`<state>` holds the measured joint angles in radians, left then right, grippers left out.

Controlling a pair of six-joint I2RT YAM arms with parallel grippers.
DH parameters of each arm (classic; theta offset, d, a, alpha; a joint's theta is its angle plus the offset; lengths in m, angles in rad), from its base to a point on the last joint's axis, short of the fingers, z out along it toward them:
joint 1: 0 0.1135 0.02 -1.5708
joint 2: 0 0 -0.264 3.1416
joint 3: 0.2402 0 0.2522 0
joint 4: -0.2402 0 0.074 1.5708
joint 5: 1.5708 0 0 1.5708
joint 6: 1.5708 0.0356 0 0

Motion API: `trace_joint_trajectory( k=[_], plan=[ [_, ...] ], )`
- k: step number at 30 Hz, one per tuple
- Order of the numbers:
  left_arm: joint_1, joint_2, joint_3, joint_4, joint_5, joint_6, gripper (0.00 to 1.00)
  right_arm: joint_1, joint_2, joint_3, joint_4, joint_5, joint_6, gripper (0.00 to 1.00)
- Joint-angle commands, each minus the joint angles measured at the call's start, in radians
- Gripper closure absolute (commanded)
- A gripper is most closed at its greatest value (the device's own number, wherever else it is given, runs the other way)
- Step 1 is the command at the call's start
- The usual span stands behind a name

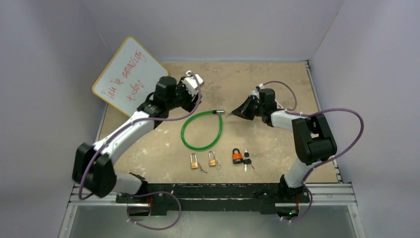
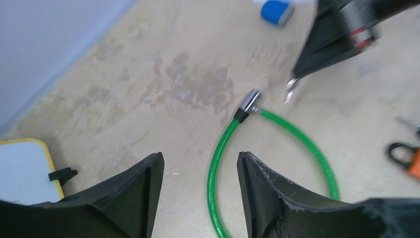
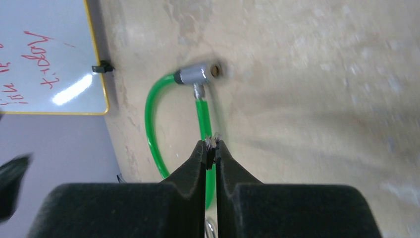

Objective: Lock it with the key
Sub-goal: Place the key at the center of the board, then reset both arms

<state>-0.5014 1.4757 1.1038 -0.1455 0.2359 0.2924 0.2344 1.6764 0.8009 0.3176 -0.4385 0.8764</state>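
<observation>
A green cable lock [image 3: 202, 118] lies at the centre of the overhead view, its lock head [image 1: 218, 112] free; the left gripper [image 2: 200, 158] hangs open and the right gripper [image 3: 211, 148] pinches a small key [image 2: 289, 92], which could shove the loose head aside instead of entering.

Place: I take this for a robotics lab cell
Enclosure: plain pale walls [image 1: 213, 25] box in the table [image 1: 277, 79] on three sides
Rig: my two arms [image 1: 124, 134] sit bolted at the near edge by a metal rail [image 1: 337, 190]; purple cables [image 1: 346, 114] loop loose
Surface: beige top, stained and scuffed
Props: a whiteboard [image 1: 126, 74] with red handwriting leans in the corner; a green cable lock [image 1: 182, 132] and three padlocks [image 1: 212, 159] lie spread out like test pieces
</observation>
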Motion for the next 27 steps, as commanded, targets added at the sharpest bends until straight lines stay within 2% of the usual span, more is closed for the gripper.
trace_joint_trajectory(
  k=[1, 7, 10, 11, 12, 14, 18, 22, 27],
  plan=[
    [0.000, -0.255, -0.174, 0.199, 0.076, -0.277, 0.41, -0.002, 0.088, 0.106, -0.035, -0.077, -0.056, 0.93],
    [0.001, -0.577, -0.396, 0.159, -0.005, -0.450, 0.38, 0.001, 0.148, 0.176, -0.138, -0.100, -0.124, 0.85],
    [0.001, -0.687, -0.444, 0.076, -0.093, -0.504, 0.35, 0.003, 0.151, 0.182, -0.175, -0.098, -0.159, 0.73],
    [0.002, -0.712, -0.443, 0.037, -0.118, -0.519, 0.34, 0.004, 0.143, 0.184, -0.194, -0.089, -0.179, 0.64],
    [0.001, -0.730, -0.440, 0.002, -0.142, -0.533, 0.33, 0.004, 0.126, 0.184, -0.219, -0.072, -0.196, 0.61],
    [0.002, -0.751, -0.424, -0.070, -0.171, -0.550, 0.32, 0.004, 0.070, 0.168, -0.255, -0.033, -0.217, 0.52],
    [0.001, -0.754, -0.394, -0.155, -0.199, -0.589, 0.32, 0.002, -0.081, 0.144, -0.313, 0.092, -0.272, 0.43],
    [0.001, -0.750, -0.369, -0.222, -0.294, -0.659, 0.31, 0.003, -0.269, 0.096, -0.344, 0.142, -0.340, 0.15],
    [0.001, -0.723, -0.288, -0.388, -0.491, -0.744, 0.31, 0.003, -0.522, 0.027, -0.395, 0.222, -0.418, 0.04]
  ],
)
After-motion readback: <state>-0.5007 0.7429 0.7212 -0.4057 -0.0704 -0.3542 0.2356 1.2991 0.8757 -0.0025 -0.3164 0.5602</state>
